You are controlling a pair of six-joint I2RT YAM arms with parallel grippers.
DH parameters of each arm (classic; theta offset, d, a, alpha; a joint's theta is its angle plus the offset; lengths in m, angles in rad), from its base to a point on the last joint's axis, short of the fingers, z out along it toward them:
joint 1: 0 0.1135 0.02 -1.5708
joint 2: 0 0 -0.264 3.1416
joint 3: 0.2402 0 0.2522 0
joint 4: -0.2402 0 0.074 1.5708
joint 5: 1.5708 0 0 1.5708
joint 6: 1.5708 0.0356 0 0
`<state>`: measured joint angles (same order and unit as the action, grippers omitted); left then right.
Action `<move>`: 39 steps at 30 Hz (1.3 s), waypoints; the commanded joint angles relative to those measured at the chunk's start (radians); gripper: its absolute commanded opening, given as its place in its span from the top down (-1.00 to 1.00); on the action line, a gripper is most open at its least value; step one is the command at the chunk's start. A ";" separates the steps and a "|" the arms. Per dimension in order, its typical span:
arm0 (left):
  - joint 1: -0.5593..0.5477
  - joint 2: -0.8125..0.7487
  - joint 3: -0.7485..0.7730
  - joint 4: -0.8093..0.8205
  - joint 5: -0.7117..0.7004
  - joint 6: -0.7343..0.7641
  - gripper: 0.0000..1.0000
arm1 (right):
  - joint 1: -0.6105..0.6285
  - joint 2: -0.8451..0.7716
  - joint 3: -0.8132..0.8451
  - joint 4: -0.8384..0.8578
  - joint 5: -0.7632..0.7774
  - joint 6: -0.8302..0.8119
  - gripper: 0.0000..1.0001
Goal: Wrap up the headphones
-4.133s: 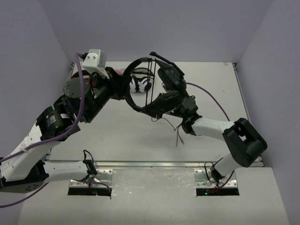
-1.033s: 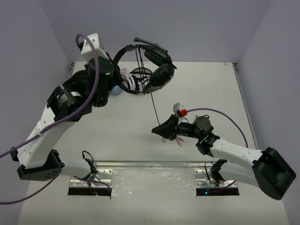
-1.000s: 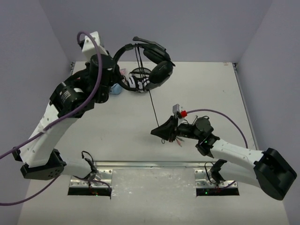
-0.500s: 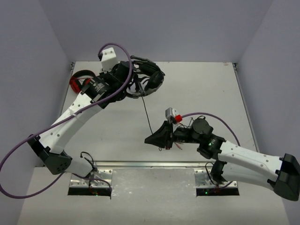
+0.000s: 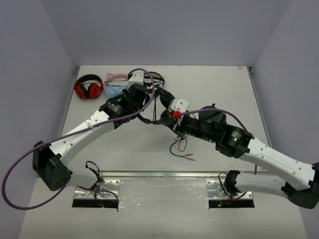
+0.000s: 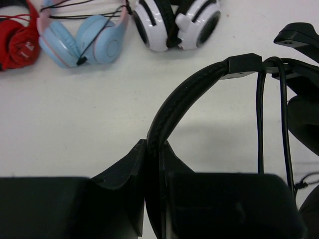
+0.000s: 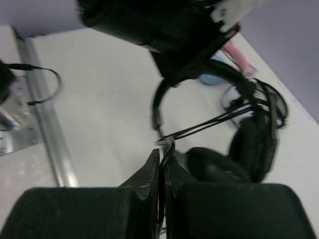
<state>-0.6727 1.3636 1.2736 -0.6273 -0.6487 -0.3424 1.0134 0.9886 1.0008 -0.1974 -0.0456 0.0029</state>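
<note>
My left hand (image 6: 153, 149) pinches the headphones (image 6: 239, 64) by the headband (image 6: 172, 112) above the tabletop (image 6: 75, 114); my right hand (image 7: 160, 158) is closed tight on their thin cable (image 7: 209, 123).

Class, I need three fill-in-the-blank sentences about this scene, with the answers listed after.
On the headphones, the left gripper grips the ____.
The right gripper pinches the thin black ____.
Between the red headphones and the white headphones lies a pair with ____ ear cups.
Answers: headband, cable, blue.
</note>
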 commanded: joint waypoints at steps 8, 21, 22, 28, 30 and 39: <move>-0.145 -0.205 -0.158 0.259 0.202 0.287 0.99 | -0.200 0.056 0.111 -0.033 0.314 -0.371 0.83; -0.196 -0.274 -0.161 0.224 0.474 0.336 0.99 | -0.415 0.171 0.251 -0.007 0.257 -0.371 0.59; -0.196 -0.274 -0.161 0.224 0.478 0.336 0.99 | -0.418 0.177 0.251 -0.007 0.257 -0.371 0.60; -0.199 -0.304 -0.160 0.227 0.485 0.336 0.99 | -0.450 0.200 0.199 0.025 0.219 -0.331 0.67; -0.199 -0.308 -0.160 0.225 0.495 0.336 0.99 | -0.458 0.199 0.171 0.056 0.216 -0.316 0.67; -0.199 -0.402 -0.152 0.253 0.545 0.330 0.99 | -0.618 0.211 0.112 0.095 0.007 -0.130 0.90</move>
<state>-0.8631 1.0302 1.1038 -0.4408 -0.1379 -0.0010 0.4221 1.2114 1.1522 -0.2005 0.0380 -0.2150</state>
